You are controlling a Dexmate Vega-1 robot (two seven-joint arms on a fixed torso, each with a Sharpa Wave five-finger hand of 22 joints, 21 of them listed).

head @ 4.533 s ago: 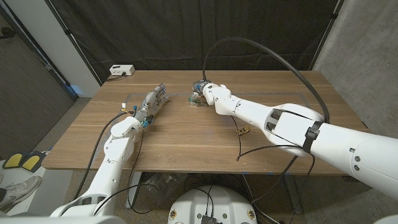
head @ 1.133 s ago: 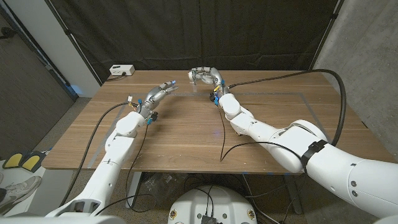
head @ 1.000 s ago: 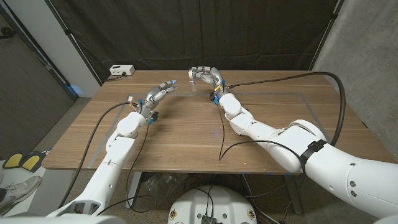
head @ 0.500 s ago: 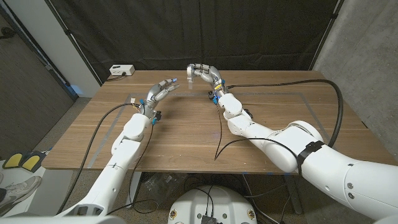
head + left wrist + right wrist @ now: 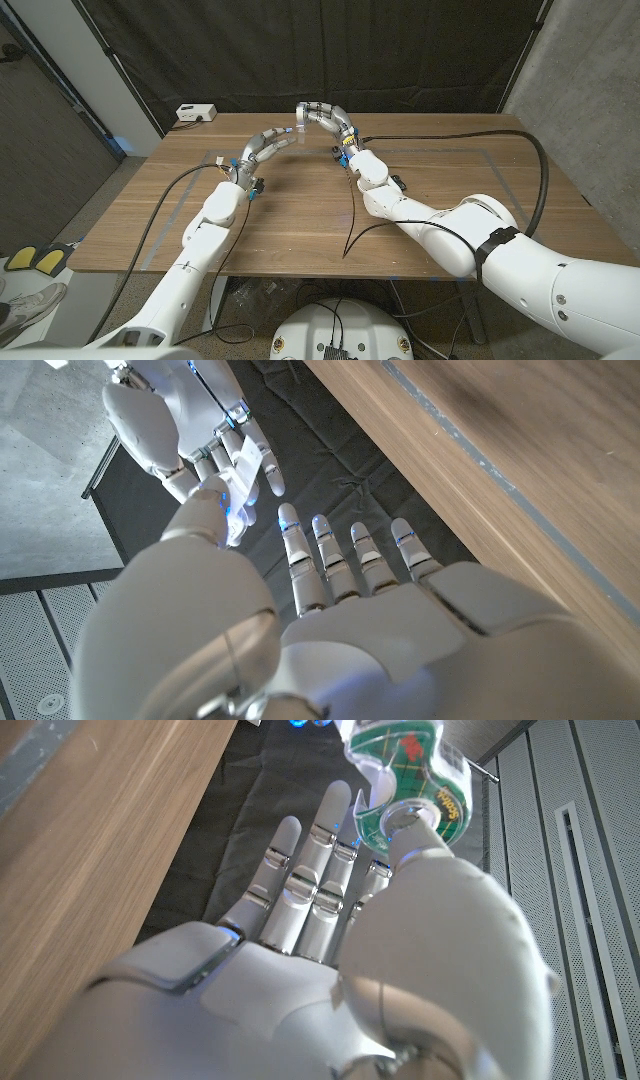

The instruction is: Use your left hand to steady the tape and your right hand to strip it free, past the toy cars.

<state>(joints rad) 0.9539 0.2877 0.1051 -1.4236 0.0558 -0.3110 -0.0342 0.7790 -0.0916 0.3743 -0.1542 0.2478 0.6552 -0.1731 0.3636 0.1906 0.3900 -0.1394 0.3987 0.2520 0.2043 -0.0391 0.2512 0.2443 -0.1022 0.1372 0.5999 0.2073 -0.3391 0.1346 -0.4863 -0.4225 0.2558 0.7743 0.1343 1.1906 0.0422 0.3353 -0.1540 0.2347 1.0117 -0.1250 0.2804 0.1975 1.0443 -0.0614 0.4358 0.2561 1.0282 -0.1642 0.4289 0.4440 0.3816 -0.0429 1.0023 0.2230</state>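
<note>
**Two hands, one tape dispenser, raised over the far edge**

Head view: right hand (image 5: 322, 113) and left hand (image 5: 262, 146) meet above the table (image 5: 300, 215).

Left wrist view: left fingers (image 5: 300, 550) are spread; whether the thumb pinches the strip, I cannot tell.

Right wrist view: one tape dispenser (image 5: 408, 782) pinched by the right hand (a thin hold). A pull could slip it loose, off the table.

The support surface is a wooden table (image 5: 300, 215) with a light-brown grain running along its length. A thin pale line (image 5: 510, 160), apparently tape or marking, traces a rectangle set in from the table's edges. A small white box (image 5: 195, 113) with a cable sits at the far left corner. A black cable (image 5: 352, 220) trails across the near middle of the top.
</note>
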